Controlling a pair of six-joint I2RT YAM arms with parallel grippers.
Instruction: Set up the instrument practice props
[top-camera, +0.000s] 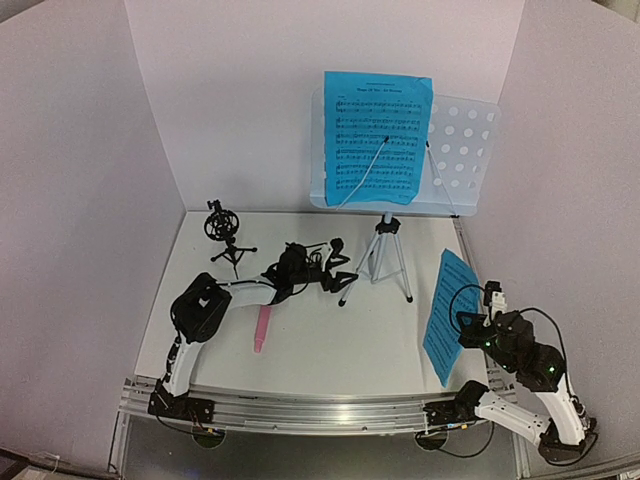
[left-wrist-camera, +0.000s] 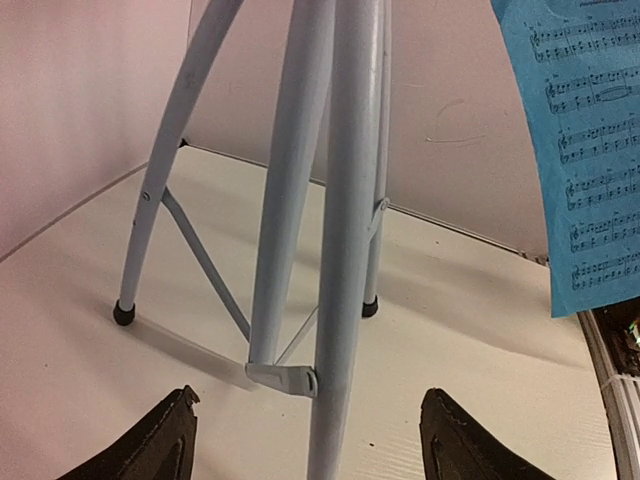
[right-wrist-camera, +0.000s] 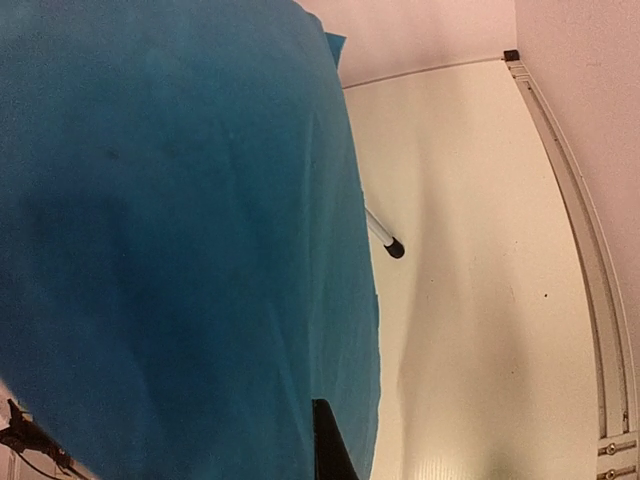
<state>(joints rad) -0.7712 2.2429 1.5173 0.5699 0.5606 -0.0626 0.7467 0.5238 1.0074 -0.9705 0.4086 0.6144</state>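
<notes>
The pale blue perforated music stand (top-camera: 462, 150) stands at the back on its silver tripod (top-camera: 381, 256). One bright blue music sheet (top-camera: 377, 135) rests on it. My left gripper (top-camera: 337, 272) is open beside the tripod. In the left wrist view its fingers (left-wrist-camera: 165, 445) straddle one tripod leg (left-wrist-camera: 345, 250) without touching it. My right gripper (top-camera: 468, 322) is shut on the second blue sheet (top-camera: 447, 315) and holds it upright; this sheet covers much of the right wrist view (right-wrist-camera: 180, 250). The pink microphone (top-camera: 262, 328) lies on the table. The small black tripod mic holder (top-camera: 225, 230) stands at the back left.
White walls enclose the table on the left, back and right. A metal rail (top-camera: 320, 410) runs along the near edge. A tripod foot (right-wrist-camera: 394, 248) shows beside the held sheet in the right wrist view.
</notes>
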